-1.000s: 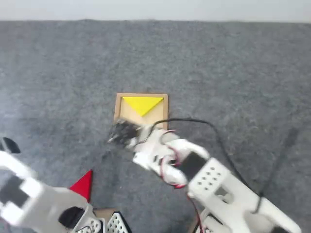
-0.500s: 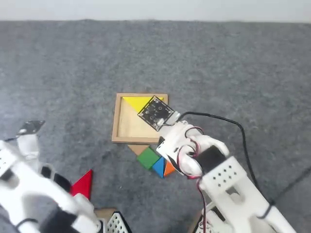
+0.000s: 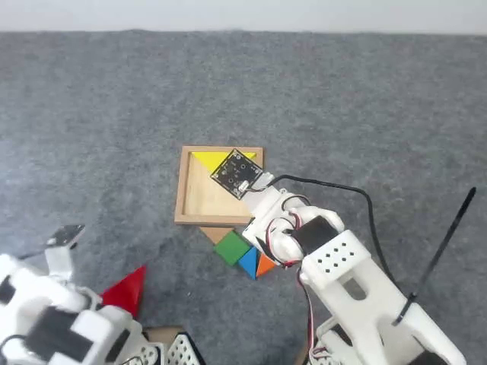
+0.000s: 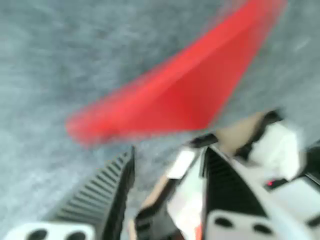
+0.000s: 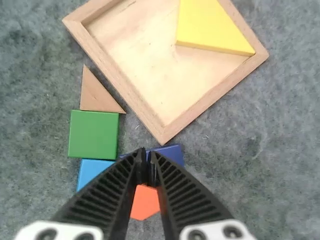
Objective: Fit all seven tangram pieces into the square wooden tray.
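Wooden tray [image 5: 112,74]: lay flat on the grey desk [image 3: 365,99], holding one piece, a yellow triangle [image 5: 210,27] set against one wall; the remaining floor was bare.
Loose pieces: a brown triangle [image 5: 97,95], green square [image 5: 94,134], light blue piece [image 5: 92,172], dark blue piece [image 5: 167,152] and orange piece [image 5: 145,202] sat clustered just outside one corner of the tray.
Red triangle [image 3: 129,289]: lay well apart from that cluster, near the left arm.
Right gripper [image 5: 148,161]: jaws closed on nothing, poised over the dark blue piece.
Left gripper: jaws partly open, holding nothing.
Handling: the pieces looked thin, stiff, light and smoothly painted, so probably slippery. They would likely be best pinched across two opposite edges, jaws straddling from above. The packed cluster left little room to get a jaw between neighbours.
Hard to make out: the jaws covered parts of both blue pieces and the orange one, so their outlines stayed uncertain. The red triangle was blurred in the left wrist view.
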Available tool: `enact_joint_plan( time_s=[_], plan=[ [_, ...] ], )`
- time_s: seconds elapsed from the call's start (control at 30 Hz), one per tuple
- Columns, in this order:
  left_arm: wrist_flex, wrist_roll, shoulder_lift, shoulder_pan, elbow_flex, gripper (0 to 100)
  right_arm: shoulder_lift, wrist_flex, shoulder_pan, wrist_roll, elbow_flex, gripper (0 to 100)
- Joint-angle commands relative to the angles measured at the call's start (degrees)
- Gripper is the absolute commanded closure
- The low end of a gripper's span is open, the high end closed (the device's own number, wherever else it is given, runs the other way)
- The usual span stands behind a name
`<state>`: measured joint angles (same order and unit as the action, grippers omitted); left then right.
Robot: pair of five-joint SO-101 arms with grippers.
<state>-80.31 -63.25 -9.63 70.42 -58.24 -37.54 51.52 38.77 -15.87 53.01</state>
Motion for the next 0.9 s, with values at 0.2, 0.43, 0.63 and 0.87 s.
enact_joint_plan(
  time_s=[0.2,0.43,0.63,0.87],
  plan=[
    [0.6,-3.5,-10.0,2.5,-3.4,82,0.3,-1.1,-0.7,0.5,-2.2,99.1],
    [-0.7,3.3,-17.6,-7.2,-0.8,82,0.3,-1.0,-0.7,0.5,-2.0,99.1],
    [-1.4,16.8,-18.6,-18.5,1.2,82,0.3,-0.8,-0.7,0.5,-1.9,99.1],
    [3.2,20.6,-18.6,-23.6,-2.2,82,0.3,-0.7,-0.7,0.6,-1.8,99.1]
  ],
)
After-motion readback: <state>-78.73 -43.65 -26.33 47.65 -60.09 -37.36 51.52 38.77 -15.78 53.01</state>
